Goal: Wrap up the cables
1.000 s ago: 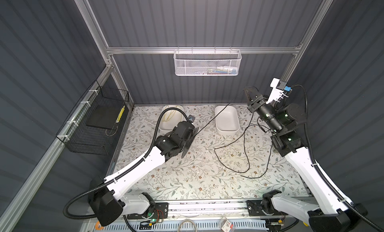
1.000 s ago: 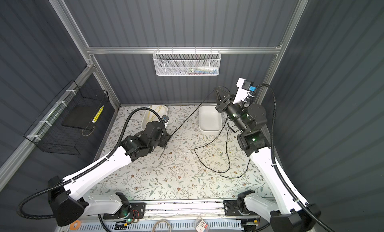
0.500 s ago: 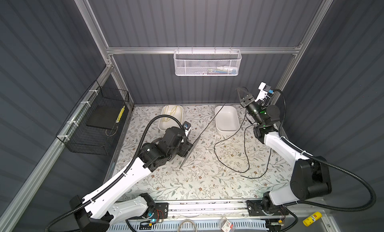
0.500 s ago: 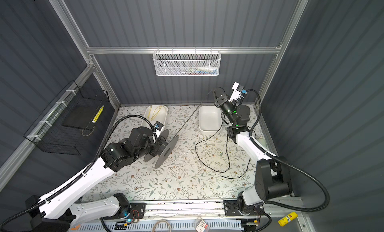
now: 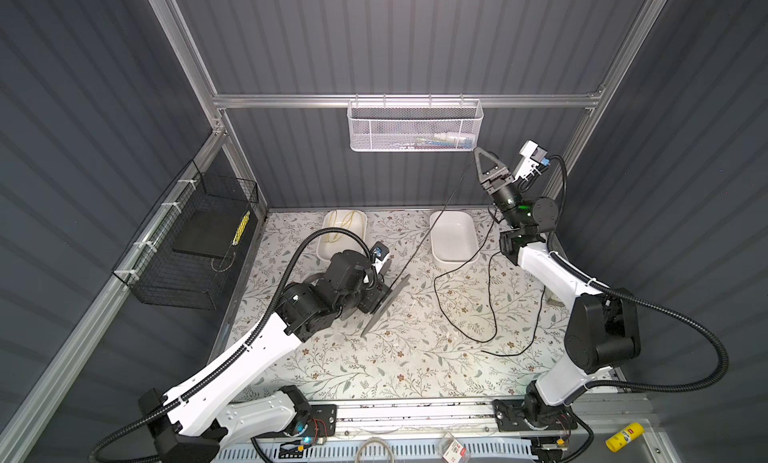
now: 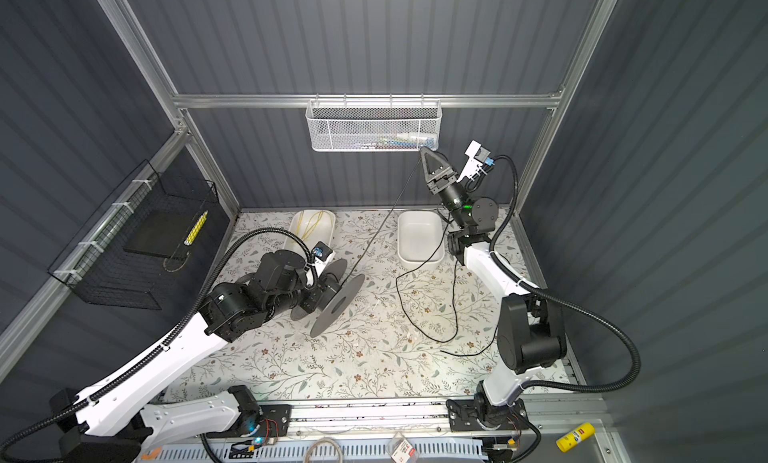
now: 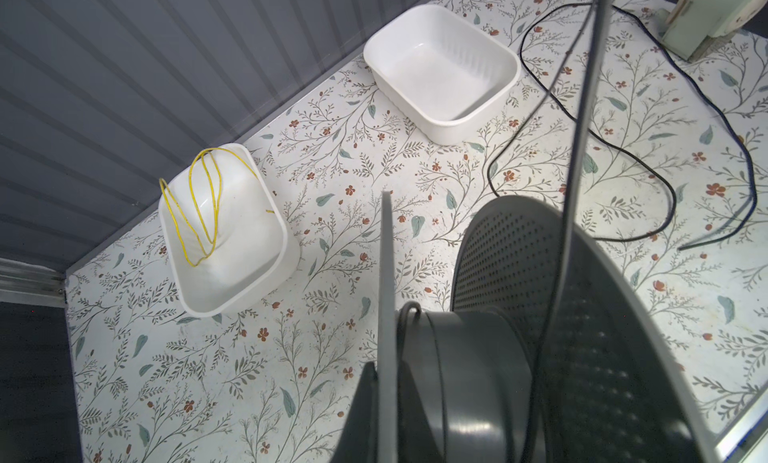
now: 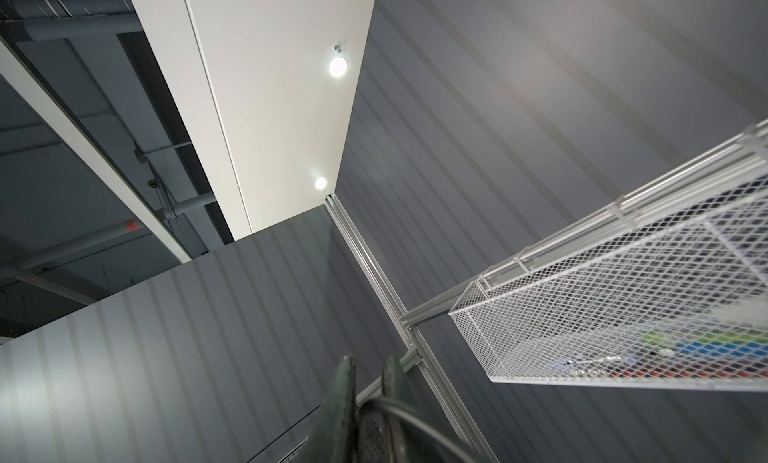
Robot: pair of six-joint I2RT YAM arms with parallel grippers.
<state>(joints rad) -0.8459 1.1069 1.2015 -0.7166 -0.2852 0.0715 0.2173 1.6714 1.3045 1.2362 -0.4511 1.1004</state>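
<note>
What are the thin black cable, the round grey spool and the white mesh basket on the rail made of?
Thin black cable: probably a rubbery plastic sheath, matte; it lies in loose curves.
Round grey spool: apparently moulded plastic, dull even grey, thin flat discs.
White mesh basket: likely painted or coated metal, a fine open grid on a stiff wire rim.

Both top views look down on the whole table; left wrist nears it, right wrist faces upward.
</note>
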